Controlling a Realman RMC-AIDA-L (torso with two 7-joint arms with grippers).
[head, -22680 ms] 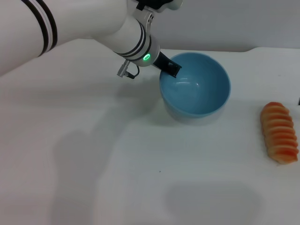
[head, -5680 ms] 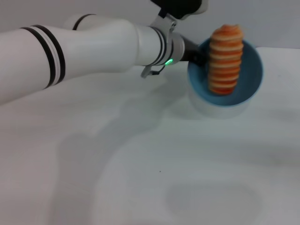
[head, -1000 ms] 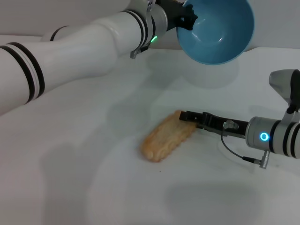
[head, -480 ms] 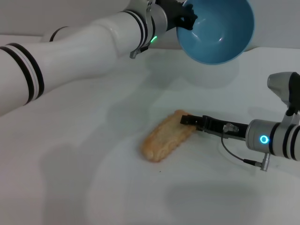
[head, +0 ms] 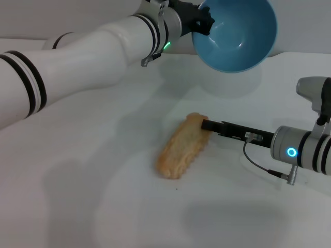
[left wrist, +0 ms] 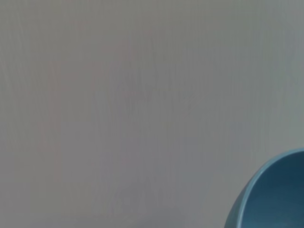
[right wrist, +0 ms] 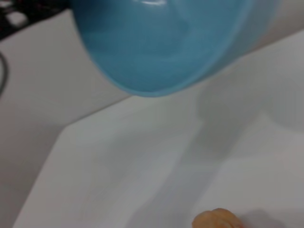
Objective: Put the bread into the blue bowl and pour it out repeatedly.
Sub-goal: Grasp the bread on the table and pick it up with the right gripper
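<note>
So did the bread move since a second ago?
Yes. The bread swung a little: its end by the right gripper now sits nearer the table's far edge, the other end staying put.

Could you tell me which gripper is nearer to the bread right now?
The right gripper: its fingers are at the far end of the bread on the table. The left gripper is farther off, holding the tilted blue bowl in the air.

This looks like a robot test bench in a lab, not a home. A plain white surface [head: 103, 206] fills the head view, its far edge meeting a bare grey wall [left wrist: 118, 95]. The only props are a toy bread [head: 182, 146] and a blue bowl [head: 235, 33], handled by white robot arms with status lights.
</note>
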